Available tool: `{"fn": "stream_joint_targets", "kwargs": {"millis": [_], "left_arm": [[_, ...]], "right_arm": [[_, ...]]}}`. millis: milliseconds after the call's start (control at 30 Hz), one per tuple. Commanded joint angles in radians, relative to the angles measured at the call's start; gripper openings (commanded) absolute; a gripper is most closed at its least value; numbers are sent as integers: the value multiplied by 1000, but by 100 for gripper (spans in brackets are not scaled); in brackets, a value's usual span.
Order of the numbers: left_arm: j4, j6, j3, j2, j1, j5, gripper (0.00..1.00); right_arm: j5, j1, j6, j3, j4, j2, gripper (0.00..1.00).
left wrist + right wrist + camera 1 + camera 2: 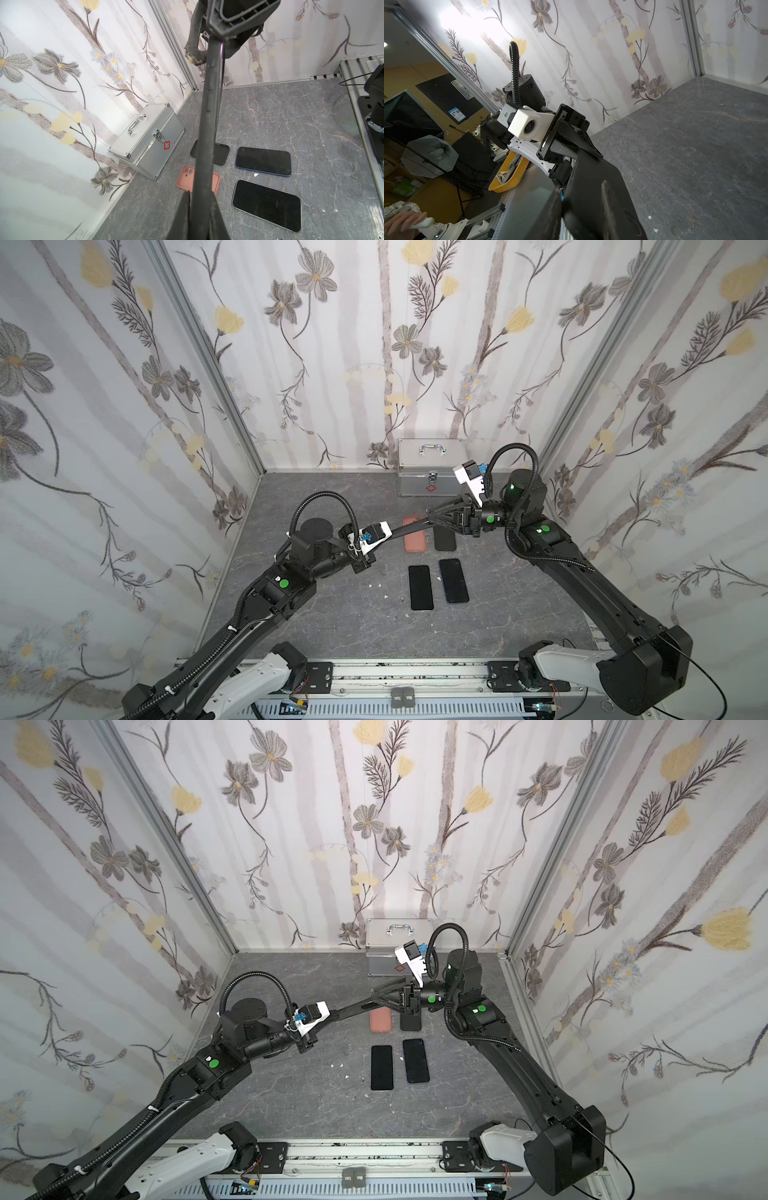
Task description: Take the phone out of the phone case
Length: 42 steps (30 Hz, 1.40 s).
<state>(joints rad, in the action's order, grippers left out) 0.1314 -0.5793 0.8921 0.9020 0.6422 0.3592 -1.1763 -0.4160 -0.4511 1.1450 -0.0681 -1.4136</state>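
Since both arms meet at the middle of both top views, the cased phone [409, 529] hangs edge-on between them, clear above the table [332, 622]. The left gripper [202, 216] is pressed together on one end, at the bottom centre of the left wrist view. The right gripper [434, 519] straddles the opposite end; whether it bites or stands slack cannot be told. Separation is judged not yet complete, and the two-handed pull-apart appears to be the step in hand. The next move, in my judgement, calls for one firm anchor while the opposite pincer peels the rim off a corner without a drop.
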Motion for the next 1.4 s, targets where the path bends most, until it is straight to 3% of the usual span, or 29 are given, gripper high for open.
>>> {"fn": "stream_joint_targets", "kwargs": {"millis": [0,100,333,500,633,833,1033,1367], "left_arm": [[-327,47,19,-14,-1,-120,0],[-323,60,5,-23,-1,-91,0],[-320,113,-42,-53,0,-56,0],[-323,172,-66,-81,-1,-48,0],[-370,298,-99,-107,-1,-51,0],[-523,635,-126,-100,-1,-40,0],[-680,863,-140,-88,-3,-59,0],[-866,1055,-130,-37,-2,121,0]], "right_arm": [[-102,-13,-89,-5,74,-15,32],[-21,-12,-124,-1,17,-6,36],[238,12,-229,7,-223,47,57],[412,60,-234,-64,-292,126,62],[456,79,-164,-131,-291,183,63],[403,72,-108,-233,-370,239,66],[371,28,-4,-281,-428,260,69],[160,-80,5,-208,-472,163,68]]}}
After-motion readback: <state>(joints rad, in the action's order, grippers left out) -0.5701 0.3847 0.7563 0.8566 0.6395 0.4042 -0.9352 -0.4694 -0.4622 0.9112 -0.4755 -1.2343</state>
